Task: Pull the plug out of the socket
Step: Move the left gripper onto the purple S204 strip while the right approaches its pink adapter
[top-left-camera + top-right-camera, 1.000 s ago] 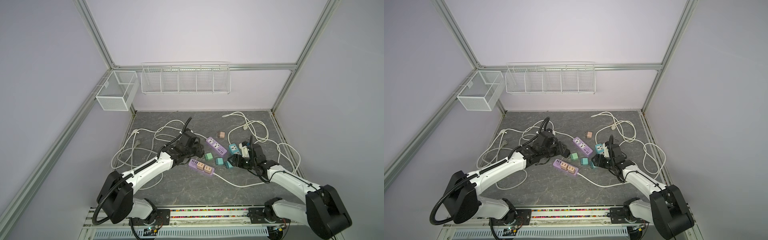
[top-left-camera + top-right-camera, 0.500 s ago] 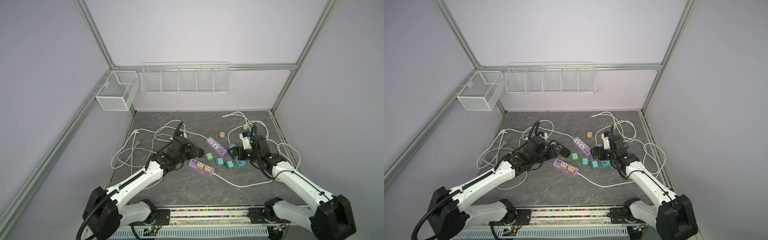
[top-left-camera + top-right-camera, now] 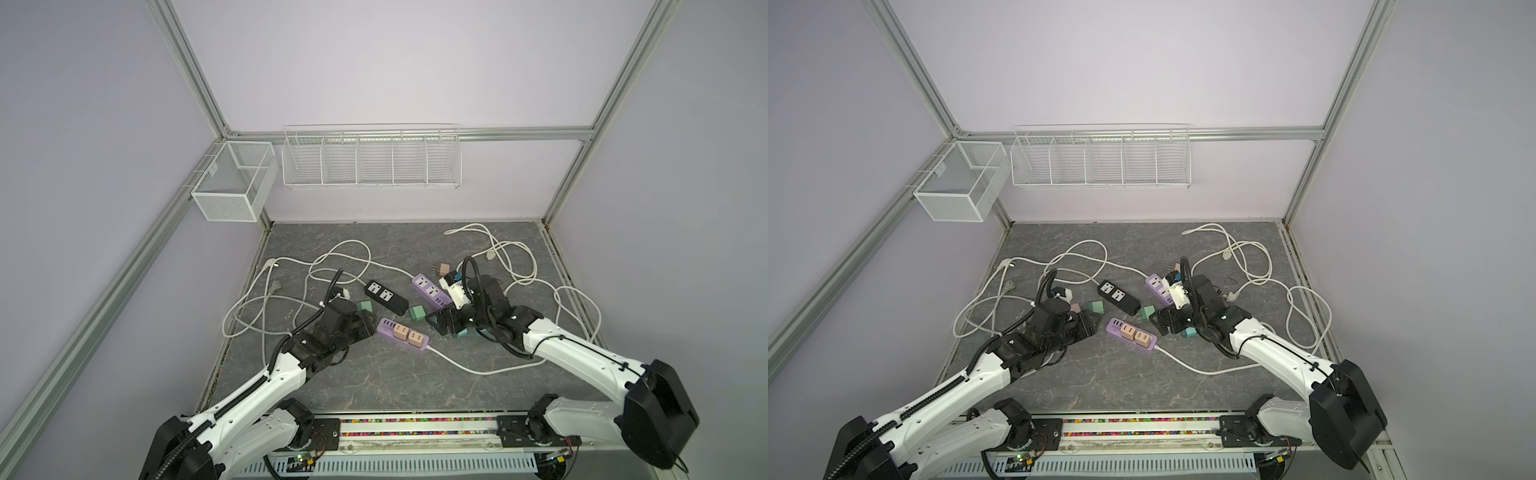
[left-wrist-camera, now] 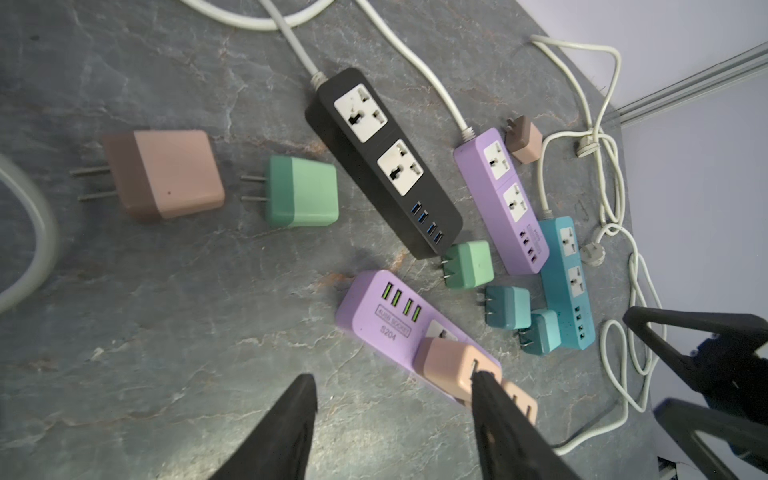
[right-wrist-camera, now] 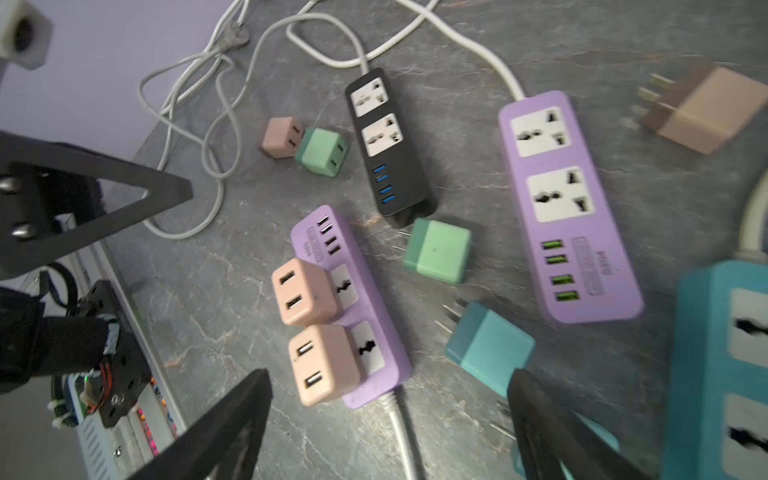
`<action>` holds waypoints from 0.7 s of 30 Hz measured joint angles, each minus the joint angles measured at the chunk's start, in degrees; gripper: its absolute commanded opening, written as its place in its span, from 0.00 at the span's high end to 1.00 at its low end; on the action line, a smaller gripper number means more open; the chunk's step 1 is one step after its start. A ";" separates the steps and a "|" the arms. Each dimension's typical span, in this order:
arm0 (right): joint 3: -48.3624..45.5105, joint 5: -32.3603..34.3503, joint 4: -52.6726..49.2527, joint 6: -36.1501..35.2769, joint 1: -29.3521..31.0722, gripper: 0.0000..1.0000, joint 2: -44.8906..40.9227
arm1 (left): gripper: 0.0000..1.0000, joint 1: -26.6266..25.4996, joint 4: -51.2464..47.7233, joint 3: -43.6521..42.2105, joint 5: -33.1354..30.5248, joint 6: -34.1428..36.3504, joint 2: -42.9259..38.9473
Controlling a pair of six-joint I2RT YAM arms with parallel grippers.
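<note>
Power strip (image 4: pixel 382 320), purple, lettered "4USB SOCKET" and "S204", flat on grey tabletop (image 4: pixel 166 311). Pink plug (image 5: pixel 303 291) and second pink plug (image 5: pixel 322 363) both seated in strip's sockets. Left gripper (image 4: pixel 390 376) just beside strip's USB end, jaws parted, empty. Right gripper (image 5: pixel 390 372) near strip's cord end, jaws spread wide, empty.

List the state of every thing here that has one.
near purple strip: two pink plugs seated
black strip: sockets empty
far purple strip: sockets empty
teal strip: sockets empty
green plugs: both unplugged
left end effector: open, empty
right end effector: open, empty
</note>
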 measured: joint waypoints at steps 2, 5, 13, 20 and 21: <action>1.42 0.24 -0.15 -1.66 2.43 0.02 1.42 | 0.40 0.04 1.73 -1.79 1.57 -0.96 0.31; 4.26 1.57 -1.40 -4.61 5.90 0.01 3.48 | 0.41 0.07 4.90 -3.23 3.91 -1.90 2.80; 13.51 4.90 -7.45 -9.49 10.60 0.10 10.45 | 0.45 0.83 14.01 -3.50 7.30 -4.52 12.50; 20.70 7.26 -14.23 -12.37 13.22 0.18 18.47 | 0.49 2.86 17.46 -3.48 9.88 -5.97 19.04; 21.49 7.50 -14.99 -12.66 13.49 0.19 19.45 | 0.50 3.02 17.46 -3.48 9.88 -6.14 19.54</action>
